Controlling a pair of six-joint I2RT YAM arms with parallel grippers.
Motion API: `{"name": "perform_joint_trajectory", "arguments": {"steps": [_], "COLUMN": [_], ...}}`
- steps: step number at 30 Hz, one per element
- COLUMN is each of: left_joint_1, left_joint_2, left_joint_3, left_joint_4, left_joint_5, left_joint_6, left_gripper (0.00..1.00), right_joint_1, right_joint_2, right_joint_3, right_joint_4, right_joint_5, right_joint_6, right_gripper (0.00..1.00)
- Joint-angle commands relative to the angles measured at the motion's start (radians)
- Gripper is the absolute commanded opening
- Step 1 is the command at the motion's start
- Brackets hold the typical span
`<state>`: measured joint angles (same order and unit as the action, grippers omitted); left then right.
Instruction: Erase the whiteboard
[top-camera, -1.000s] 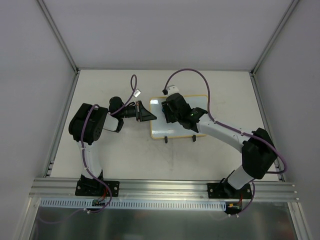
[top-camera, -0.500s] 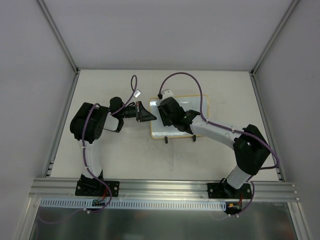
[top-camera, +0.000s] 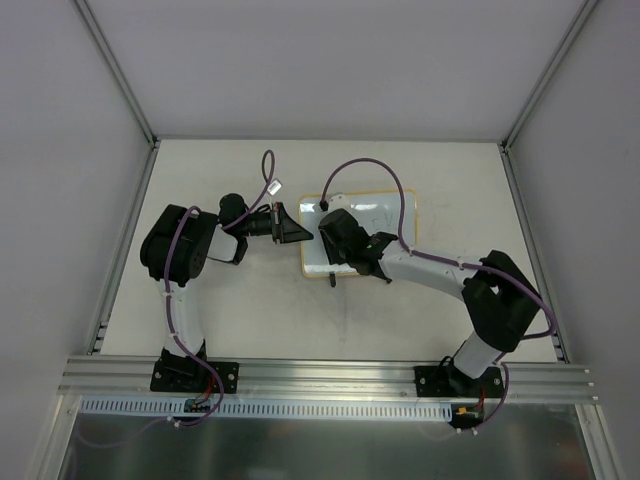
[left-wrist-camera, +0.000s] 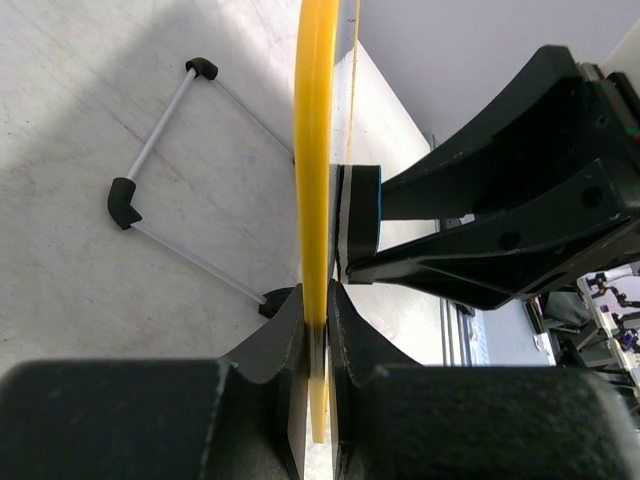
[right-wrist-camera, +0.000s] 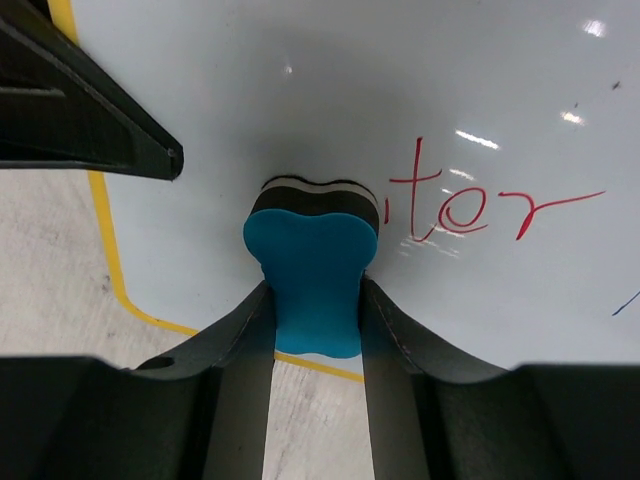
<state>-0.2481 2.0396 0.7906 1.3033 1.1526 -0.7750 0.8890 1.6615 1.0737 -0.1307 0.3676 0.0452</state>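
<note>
whiteboard (top-camera: 385, 215) on table (top-camera: 250, 310) between the two arms, left gripper (left-wrist-camera: 318, 310) clamped on its yellow frame at the left edge, right gripper (right-wrist-camera: 315, 300) clenched on blue eraser (right-wrist-camera: 312, 262), eraser's dark felt face pressed against board's left part, red handwriting (right-wrist-camera: 480, 205) just right of eraser

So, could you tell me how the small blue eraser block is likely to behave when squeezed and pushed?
Probably soft and springy: the blue foam eraser block pinches into a waist between the right fingers. Likely light, since that pinch alone holds it. Its dark felt-like face should drag, not slip, on the glossy white whiteboard.
</note>
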Motion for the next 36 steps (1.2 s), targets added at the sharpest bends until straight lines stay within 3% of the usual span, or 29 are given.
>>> {"name": "perform_joint_trajectory", "arguments": {"steps": [1,8,27,36], "left_joint_1": [-0.013,-0.014,-0.022,-0.02], "left_joint_2": [-0.006,-0.01,-0.012,-0.013], "left_joint_3": [0.006,-0.001,-0.007,-0.005], "left_joint_4": [0.378,0.378,0.378,0.378], "left_joint_5": [0.041,0.044,0.048,0.048], "left_joint_6": [0.056,0.06,0.068,0.069], "left_gripper": [0.0,0.0,0.0,0.0], "right_joint_1": [0.005,0.007,-0.091,-0.122], "right_joint_2": [0.006,-0.009,0.057,0.037], "right_joint_3": [-0.055,-0.055,0.189,0.157], "right_joint_4": [-0.026,-0.02,-0.047,-0.05], "right_joint_5": [0.047,0.077,0.039,0.021], "right_joint_6": [0.053,0.048,-0.03,-0.028], "right_gripper": [0.27,0.26,0.25,0.25]}}
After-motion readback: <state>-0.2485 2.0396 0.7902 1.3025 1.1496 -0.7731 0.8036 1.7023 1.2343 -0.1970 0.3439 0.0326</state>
